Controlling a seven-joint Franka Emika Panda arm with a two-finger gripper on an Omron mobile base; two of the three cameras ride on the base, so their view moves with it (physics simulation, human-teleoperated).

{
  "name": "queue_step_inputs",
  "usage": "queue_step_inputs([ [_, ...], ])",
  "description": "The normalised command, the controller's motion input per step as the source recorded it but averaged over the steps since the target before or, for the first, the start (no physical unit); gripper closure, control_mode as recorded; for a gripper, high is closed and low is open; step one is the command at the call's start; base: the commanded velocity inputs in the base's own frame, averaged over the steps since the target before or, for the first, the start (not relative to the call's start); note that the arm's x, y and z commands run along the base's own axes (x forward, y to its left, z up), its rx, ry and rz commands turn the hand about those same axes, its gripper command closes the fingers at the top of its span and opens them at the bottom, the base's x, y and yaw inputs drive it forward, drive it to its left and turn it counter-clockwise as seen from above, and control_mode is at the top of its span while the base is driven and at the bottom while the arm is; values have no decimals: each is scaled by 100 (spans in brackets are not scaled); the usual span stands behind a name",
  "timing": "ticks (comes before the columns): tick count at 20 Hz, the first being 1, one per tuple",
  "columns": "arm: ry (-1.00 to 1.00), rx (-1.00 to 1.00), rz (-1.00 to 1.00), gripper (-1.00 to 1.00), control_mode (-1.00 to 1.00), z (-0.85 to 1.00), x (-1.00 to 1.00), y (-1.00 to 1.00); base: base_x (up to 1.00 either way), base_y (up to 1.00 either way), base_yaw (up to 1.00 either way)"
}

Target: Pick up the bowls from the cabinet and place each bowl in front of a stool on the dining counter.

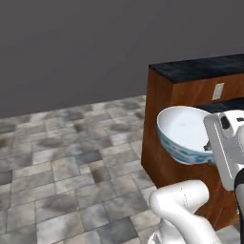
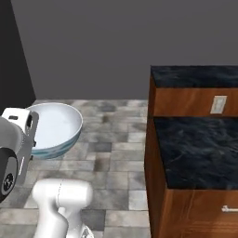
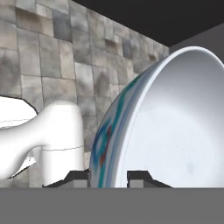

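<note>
The pincer [image 3: 108, 177] is clamped on the rim of the white bowl [image 1: 183, 131], one dark tip on the outside wall and one on the inside, and it carries the bowl in the air over the tiled floor [image 1: 62, 157], just off the near corner of the dining counter [image 2: 195, 76]. The hold looks thin: only the edge of a deep, smooth, glazed wall sits between two small tips, and the bowl hangs tilted with its mouth turned partly sideways, so its weight pulls away from the grip. A quick swing or a jolt from the base could, I judge, let it pivot or slide out, and a fall onto the hard floor would likely break it. The bowl is also close beside the counter's wooden side in the left base view, so a careless turn could knock it against that corner. The bowl is round and deep, plain white inside, with a blue painted band outside. The tabletop is black marbled stone, polished-looking, over flat reddish-brown wood panels with square edges. The floor is mottled grey stone tile.
</note>
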Motion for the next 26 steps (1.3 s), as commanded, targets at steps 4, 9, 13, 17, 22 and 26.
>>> queue_step_inputs([
  [4, 0, 0, 0, 100, 100, 0, 0, 0, 100, 100, -17],
  [9, 0, 0, 0, 100, 100, 0, 0, 0, 100, 100, -16],
  [13, 0, 0, 0, 100, 100, 0, 0, 0, 100, 100, -16],
  [17, 0, 0, 0, 100, 100, 0, 0, 0, 100, 94, -23],
  [22, 0, 0, 0, 100, 100, 0, 0, 0, 100, 70, -34],
  [26, 0, 0, 0, 100, 100, 0, 0, 0, 100, 63, -33],
])
